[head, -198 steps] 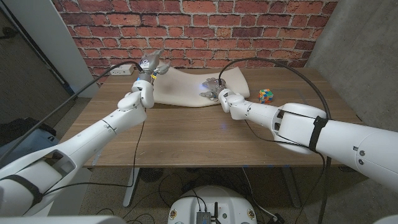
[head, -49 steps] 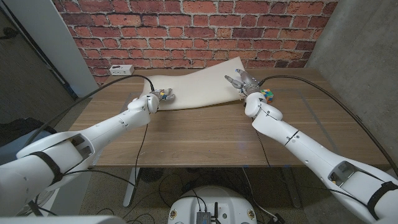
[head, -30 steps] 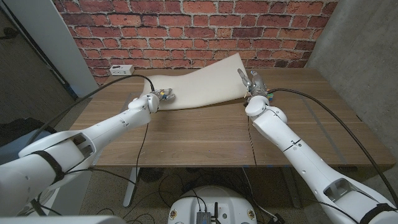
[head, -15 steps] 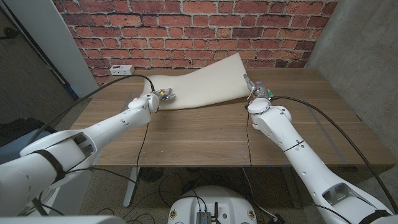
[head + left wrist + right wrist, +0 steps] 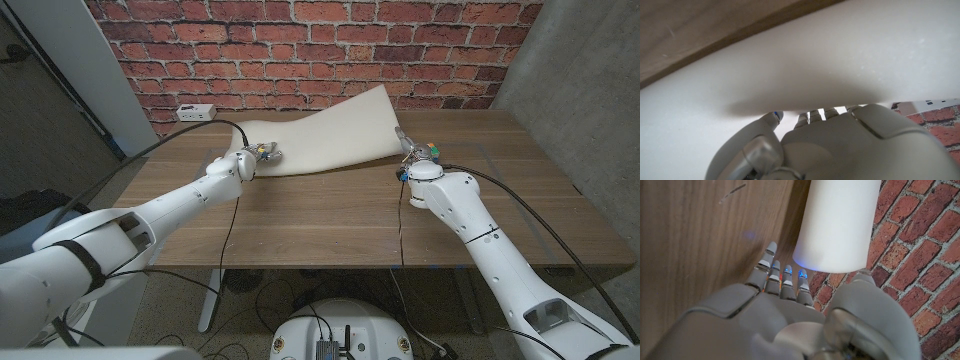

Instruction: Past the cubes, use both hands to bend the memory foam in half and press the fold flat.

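White memory foam sheet (image 5: 325,135) lies across the far middle of the wooden bench (image 5: 320,220), its right end lifted off the surface and curling up toward the red brick wall (image 5: 300,50). A second and a half ago that end was already lifted, with the right hand (image 5: 415,152) spread at it; since then the hand has turned at the raised corner and the foam has hardly moved. The right wrist view shows the fingertips (image 5: 786,273) at the foam's rounded edge, thumb on the other side, so the hand looks to be pinching the corner, though I cannot tell for sure that it grips. The left hand (image 5: 258,155) has come down at the near left corner, fingers pressed onto the foam, pinning it without closing round it. A small multicoloured cube (image 5: 432,152) peeks out just behind the right wrist. A white power strip (image 5: 195,111) lies at the far left. I judge the fold is only starting: the lifted end has yet to be carried leftward over the pinned half.
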Robot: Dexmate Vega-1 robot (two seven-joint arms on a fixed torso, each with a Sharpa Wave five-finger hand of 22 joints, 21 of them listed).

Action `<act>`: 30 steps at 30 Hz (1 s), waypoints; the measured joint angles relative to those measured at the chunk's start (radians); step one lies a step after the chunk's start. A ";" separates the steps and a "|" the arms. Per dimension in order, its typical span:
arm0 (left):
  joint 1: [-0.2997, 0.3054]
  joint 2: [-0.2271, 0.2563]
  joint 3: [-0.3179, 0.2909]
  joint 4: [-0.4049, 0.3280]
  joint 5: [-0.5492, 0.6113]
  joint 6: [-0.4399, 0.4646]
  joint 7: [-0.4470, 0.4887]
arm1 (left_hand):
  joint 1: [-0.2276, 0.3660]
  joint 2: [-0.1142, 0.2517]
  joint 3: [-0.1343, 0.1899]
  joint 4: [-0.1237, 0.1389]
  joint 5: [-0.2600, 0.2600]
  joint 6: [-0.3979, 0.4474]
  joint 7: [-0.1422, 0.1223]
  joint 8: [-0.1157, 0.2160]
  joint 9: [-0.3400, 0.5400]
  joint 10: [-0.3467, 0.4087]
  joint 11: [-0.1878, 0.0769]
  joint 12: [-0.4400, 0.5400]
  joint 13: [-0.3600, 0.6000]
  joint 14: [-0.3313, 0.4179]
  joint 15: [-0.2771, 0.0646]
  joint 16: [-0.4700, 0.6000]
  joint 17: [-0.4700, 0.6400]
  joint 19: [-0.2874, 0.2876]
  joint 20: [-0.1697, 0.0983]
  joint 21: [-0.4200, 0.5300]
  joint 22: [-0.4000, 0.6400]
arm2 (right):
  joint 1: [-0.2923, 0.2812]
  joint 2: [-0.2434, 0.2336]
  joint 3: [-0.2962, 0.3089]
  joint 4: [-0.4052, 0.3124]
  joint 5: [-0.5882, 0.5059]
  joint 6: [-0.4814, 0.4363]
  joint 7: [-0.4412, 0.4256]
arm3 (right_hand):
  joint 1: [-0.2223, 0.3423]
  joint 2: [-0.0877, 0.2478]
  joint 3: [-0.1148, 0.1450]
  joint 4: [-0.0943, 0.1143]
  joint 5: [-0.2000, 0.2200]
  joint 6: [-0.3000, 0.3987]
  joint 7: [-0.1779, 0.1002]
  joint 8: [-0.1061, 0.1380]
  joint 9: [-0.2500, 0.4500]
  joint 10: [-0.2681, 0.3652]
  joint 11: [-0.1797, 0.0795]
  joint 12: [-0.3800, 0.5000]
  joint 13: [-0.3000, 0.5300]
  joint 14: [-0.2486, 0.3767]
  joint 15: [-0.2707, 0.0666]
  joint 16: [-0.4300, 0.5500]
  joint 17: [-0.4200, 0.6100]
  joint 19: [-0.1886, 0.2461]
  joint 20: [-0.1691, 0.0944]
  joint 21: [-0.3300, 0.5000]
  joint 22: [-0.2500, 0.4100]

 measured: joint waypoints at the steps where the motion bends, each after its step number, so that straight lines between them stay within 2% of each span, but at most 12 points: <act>1: 0.000 0.000 0.000 0.000 0.000 0.000 0.000 | 0.000 0.000 0.001 -0.001 0.000 0.000 0.000 0.000 0.000 0.000 0.000 0.002 0.000 0.000 0.000 0.000 0.000 0.000 0.000 0.000 0.000 | -0.001 -0.002 0.007 0.003 0.072 0.017 0.012 | -0.002 -0.002 0.001 -0.001 0.000 0.007 0.000 0.001 0.000 0.004 -0.004 0.004 0.000 0.002 0.002 0.000 0.000 0.005 0.005 0.000 0.000; 3: 0.000 0.001 0.000 0.000 -0.001 0.000 0.002 | -0.004 -0.004 0.001 -0.001 0.000 0.000 0.000 0.000 0.000 0.000 0.000 0.003 0.000 0.000 0.000 -0.001 0.000 0.000 0.000 0.000 0.000 | -0.002 -0.005 0.016 0.009 0.079 0.019 0.013 | -0.002 -0.002 0.001 -0.007 0.000 0.014 0.000 0.004 0.000 0.009 -0.002 0.008 0.000 0.009 -0.002 0.000 0.000 0.012 0.012 0.000 0.000; 7: 0.000 0.001 0.000 0.000 -0.002 -0.002 0.003 | -0.004 -0.004 0.001 -0.001 0.000 0.000 0.000 0.000 0.000 0.000 0.000 0.004 0.000 0.000 0.000 -0.001 0.000 0.000 0.000 -0.001 0.000 | -0.002 -0.016 0.029 0.024 0.079 0.019 0.013 | -0.002 -0.002 0.001 -0.008 0.000 0.017 0.003 0.004 -0.001 0.011 0.000 0.008 0.000 0.009 -0.002 0.000 0.000 0.016 0.009 0.000 0.000; 8: 0.000 0.001 0.000 0.000 -0.002 -0.003 0.004 | -0.004 -0.004 0.001 -0.001 0.000 0.000 0.000 0.000 0.000 0.000 0.000 0.004 0.000 0.000 0.000 0.001 0.000 0.000 0.000 -0.001 0.000 | -0.002 -0.020 0.031 0.030 0.184 0.053 0.042 | -0.002 -0.002 0.003 -0.010 0.000 0.017 0.003 0.004 -0.001 0.011 0.000 0.008 0.000 0.009 -0.002 0.000 0.000 0.016 0.009 0.000 0.000; 15: 0.001 0.003 -0.002 -0.001 -0.003 -0.006 0.005 | -0.009 -0.004 0.006 0.002 0.006 0.000 0.000 0.000 0.000 0.001 -0.001 0.004 -0.001 0.000 0.000 0.002 -0.001 0.000 0.000 -0.002 0.000 | 0.018 -0.043 0.027 0.067 0.267 0.084 0.072 | 0.000 -0.011 0.005 -0.027 0.000 0.003 0.002 -0.012 -0.001 0.004 -0.002 0.008 0.000 0.008 -0.002 -0.008 0.000 0.015 0.009 -0.008 0.000; 17: 0.003 0.005 -0.004 -0.005 -0.003 -0.006 0.005 | -0.009 -0.004 0.009 -0.001 0.006 0.000 0.000 0.000 0.000 0.002 -0.002 0.004 -0.001 0.000 0.000 0.002 -0.001 0.000 0.000 -0.002 0.000 | 0.024 -0.049 0.022 0.075 0.305 0.088 0.076 | -0.013 -0.023 0.005 -0.041 0.000 -0.017 0.000 -0.016 0.000 -0.016 -0.003 0.004 0.003 0.001 -0.002 -0.008 0.004 0.014 0.018 -0.012 0.000; 19: 0.004 0.007 -0.004 -0.008 -0.003 -0.005 0.005 | -0.011 -0.005 0.009 -0.001 0.006 0.000 0.000 0.000 -0.001 0.002 -0.002 0.004 -0.001 0.000 0.000 0.002 -0.001 0.000 0.000 -0.005 0.000 | 0.030 -0.057 0.017 0.079 0.321 0.089 0.073 | -0.038 -0.020 0.008 -0.057 0.000 -0.025 -0.002 -0.016 0.000 -0.021 -0.002 0.004 0.005 0.001 -0.002 -0.008 0.005 0.017 0.025 -0.017 0.000; 21: 0.004 0.007 -0.005 -0.010 -0.003 -0.003 0.005 | -0.011 -0.005 0.009 -0.001 0.006 0.000 0.000 0.000 -0.001 0.002 -0.002 0.004 -0.001 0.000 0.000 0.002 -0.001 0.000 0.000 -0.006 -0.001 | 0.031 -0.062 0.014 0.079 0.326 0.091 0.070 | -0.044 -0.020 0.013 -0.063 0.000 -0.030 0.000 -0.016 0.000 -0.021 -0.002 0.004 0.005 0.001 -0.002 -0.010 0.010 0.017 0.025 -0.017 0.001; 30: 0.007 0.011 -0.006 -0.023 -0.001 0.005 0.005 | -0.011 -0.005 0.013 0.004 0.006 0.000 0.000 0.000 -0.001 0.002 -0.002 0.002 0.000 0.000 0.000 0.001 0.000 0.006 0.002 -0.009 -0.002 | 0.010 -0.094 0.007 0.046 0.368 0.115 -0.002 | -0.052 -0.012 0.023 -0.073 -0.005 -0.055 -0.003 -0.019 -0.002 -0.046 -0.002 0.004 0.004 -0.013 -0.002 -0.019 0.010 0.008 0.016 -0.017 0.000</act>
